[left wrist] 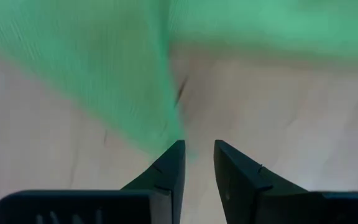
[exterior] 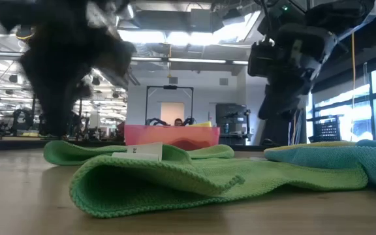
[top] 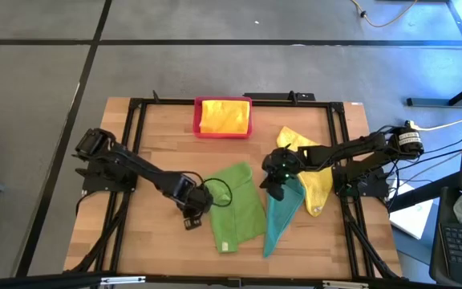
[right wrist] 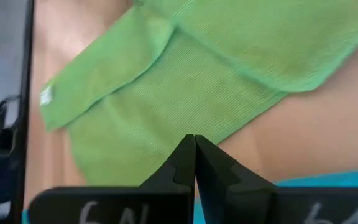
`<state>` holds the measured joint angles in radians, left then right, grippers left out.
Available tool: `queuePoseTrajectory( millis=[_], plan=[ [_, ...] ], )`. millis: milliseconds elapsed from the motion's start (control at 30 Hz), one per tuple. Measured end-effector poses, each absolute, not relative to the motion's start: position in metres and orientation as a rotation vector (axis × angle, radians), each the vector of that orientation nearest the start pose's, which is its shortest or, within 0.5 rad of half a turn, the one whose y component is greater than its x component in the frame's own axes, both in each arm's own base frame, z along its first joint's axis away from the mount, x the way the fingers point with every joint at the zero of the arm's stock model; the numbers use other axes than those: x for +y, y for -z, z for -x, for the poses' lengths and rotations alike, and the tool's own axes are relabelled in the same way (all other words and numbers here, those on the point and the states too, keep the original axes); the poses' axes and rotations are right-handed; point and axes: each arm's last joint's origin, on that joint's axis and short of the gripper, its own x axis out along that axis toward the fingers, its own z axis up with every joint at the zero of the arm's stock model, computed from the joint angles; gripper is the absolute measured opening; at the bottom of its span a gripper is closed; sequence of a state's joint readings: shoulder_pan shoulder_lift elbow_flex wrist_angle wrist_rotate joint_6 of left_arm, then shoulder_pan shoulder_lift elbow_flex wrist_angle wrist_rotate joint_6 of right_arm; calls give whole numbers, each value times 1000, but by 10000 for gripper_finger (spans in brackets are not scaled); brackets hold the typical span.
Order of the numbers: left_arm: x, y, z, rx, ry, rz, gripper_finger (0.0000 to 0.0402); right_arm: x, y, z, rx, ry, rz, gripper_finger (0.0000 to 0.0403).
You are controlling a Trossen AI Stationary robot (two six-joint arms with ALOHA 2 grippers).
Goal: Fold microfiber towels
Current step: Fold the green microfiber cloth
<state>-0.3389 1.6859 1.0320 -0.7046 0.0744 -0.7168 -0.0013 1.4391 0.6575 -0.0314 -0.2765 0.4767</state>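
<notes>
The bright green towel (top: 239,207) lies partly folded near the table's (top: 151,144) front edge. My left gripper (top: 192,210) sits beside it, jaws slightly parted, grasping nothing. My right gripper (top: 273,183) hangs clenched, empty, over the teal towel (top: 281,218).

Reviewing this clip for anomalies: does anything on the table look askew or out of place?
Nothing damaged or spilled. The green towel lies folded crookedly, edges misaligned; the teal towel and yellow towel lie crumpled, overlapping, near the right gripper. Another yellow cloth sits in the pink tray.
</notes>
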Motion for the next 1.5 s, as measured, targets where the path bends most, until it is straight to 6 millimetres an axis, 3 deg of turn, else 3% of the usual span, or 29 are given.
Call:
queuePoseTrajectory(
  millis=[167,533,833,1233,1500],
  plan=[
    [-89,-154,-274,1470,-195,455,76,6,-167,-269,834,10,-616,12],
    [-90,-158,-281,1410,-115,349,93,6,-166,-269,841,63,-730,12],
    [-93,-188,-286,1161,-108,309,99,7,-167,-269,843,54,-739,12],
    [-105,-184,-280,1208,-98,339,187,19,-167,-269,843,-35,-616,12],
    [-109,-162,-278,1329,-154,327,196,19,-167,-269,823,-5,-549,12]
  ],
)
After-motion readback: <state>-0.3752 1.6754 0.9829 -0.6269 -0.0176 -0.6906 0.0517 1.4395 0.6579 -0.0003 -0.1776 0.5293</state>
